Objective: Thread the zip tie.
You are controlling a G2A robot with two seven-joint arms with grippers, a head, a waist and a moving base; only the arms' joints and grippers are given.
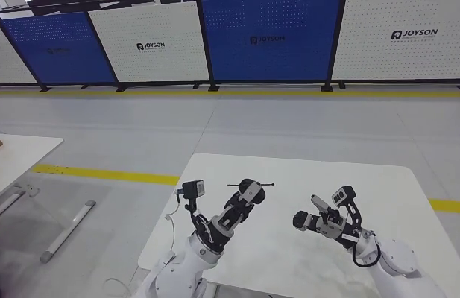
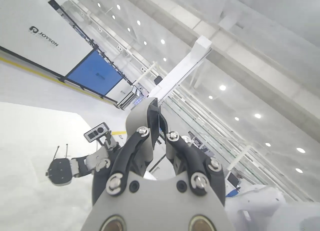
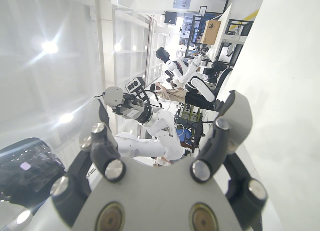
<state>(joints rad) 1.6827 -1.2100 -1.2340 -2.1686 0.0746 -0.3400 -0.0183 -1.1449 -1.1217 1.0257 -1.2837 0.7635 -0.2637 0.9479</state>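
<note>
A thin black zip tie (image 1: 233, 184) lies level above the white table (image 1: 326, 167), its two ends sticking out on either side of my left gripper (image 1: 251, 191). That gripper is shut on the tie's middle; in the left wrist view the left gripper (image 2: 157, 109) pinches the zip tie (image 2: 159, 120), seen edge-on. My right gripper (image 1: 309, 210) hovers to the right of it, apart from the tie, open and holding nothing. In the right wrist view the right gripper (image 3: 165, 106) is spread wide, with the left gripper (image 3: 113, 95) farther off.
The table's front and right parts are bare. A second white table (image 1: 21, 149) stands off to the left across a strip of floor. Blue and white panels (image 1: 271, 41) line the back.
</note>
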